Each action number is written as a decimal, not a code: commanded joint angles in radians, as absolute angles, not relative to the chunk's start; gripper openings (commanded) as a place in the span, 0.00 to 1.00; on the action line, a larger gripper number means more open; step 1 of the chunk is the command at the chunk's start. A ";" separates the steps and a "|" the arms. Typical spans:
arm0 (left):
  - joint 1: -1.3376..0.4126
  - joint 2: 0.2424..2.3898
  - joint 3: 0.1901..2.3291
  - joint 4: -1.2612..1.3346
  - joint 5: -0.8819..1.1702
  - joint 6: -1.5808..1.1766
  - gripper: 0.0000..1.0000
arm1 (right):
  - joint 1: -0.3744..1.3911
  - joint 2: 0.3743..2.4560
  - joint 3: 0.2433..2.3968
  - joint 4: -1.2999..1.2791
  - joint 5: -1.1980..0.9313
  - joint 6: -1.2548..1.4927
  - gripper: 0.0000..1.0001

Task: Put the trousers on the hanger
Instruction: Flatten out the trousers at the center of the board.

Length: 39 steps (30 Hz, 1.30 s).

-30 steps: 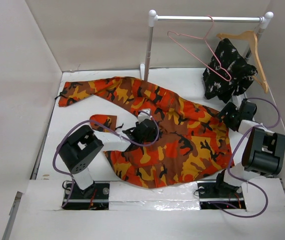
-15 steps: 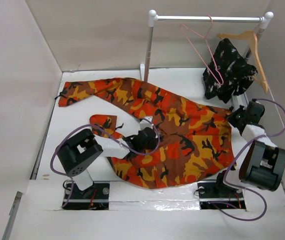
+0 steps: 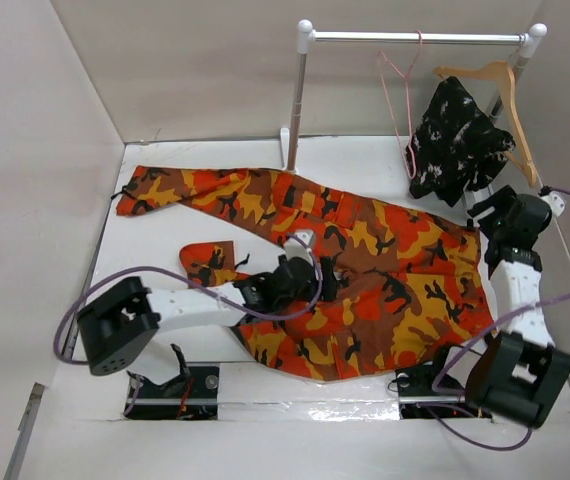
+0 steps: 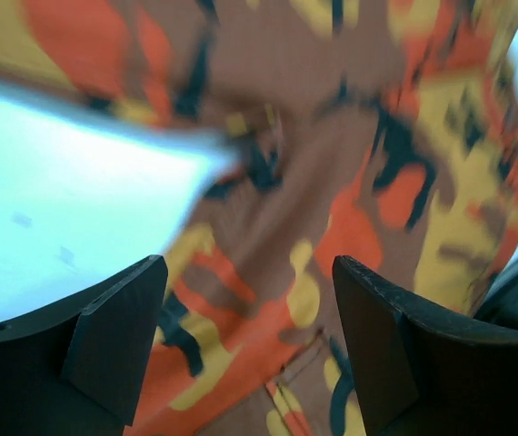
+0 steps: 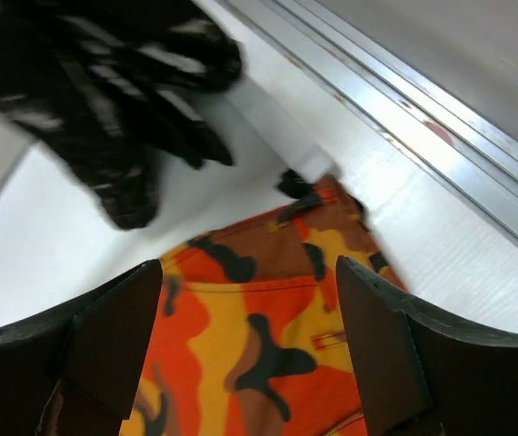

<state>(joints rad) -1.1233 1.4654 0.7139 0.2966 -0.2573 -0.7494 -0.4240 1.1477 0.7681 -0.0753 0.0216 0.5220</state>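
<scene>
The camouflage trousers [image 3: 365, 270] lie spread flat across the table, one leg reaching to the far left. The pink wire hanger [image 3: 399, 110] hangs edge-on from the rail, left of the black-and-white garment. My left gripper [image 3: 317, 276] is open and empty, low over the middle of the trousers [image 4: 350, 163]. My right gripper [image 3: 487, 222] is open and empty above the trousers' waistband corner [image 5: 268, 300] at the right edge.
A white clothes rail [image 3: 415, 37] stands at the back. A wooden hanger [image 3: 505, 90] on it carries a black-and-white garment [image 3: 457, 140], which also shows in the right wrist view [image 5: 104, 100]. A metal channel [image 5: 404, 100] runs along the table's right edge. Walls enclose three sides.
The left arm has stretched right, its gripper moving over the trousers' middle. The right arm has risen back and right from the waistband corner. The pink hanger has turned edge-on.
</scene>
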 commanded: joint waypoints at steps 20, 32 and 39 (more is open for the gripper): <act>0.038 1.440 0.882 0.118 -0.159 -0.879 0.58 | 0.788 1.184 0.555 0.236 -0.048 0.368 0.01; 0.201 1.812 1.196 -0.072 -0.257 -0.764 0.63 | 0.908 1.414 0.829 0.144 0.045 0.226 0.49; 0.210 1.922 1.321 -0.113 -0.295 -0.710 0.63 | 0.853 1.905 1.426 -0.177 0.032 0.109 0.53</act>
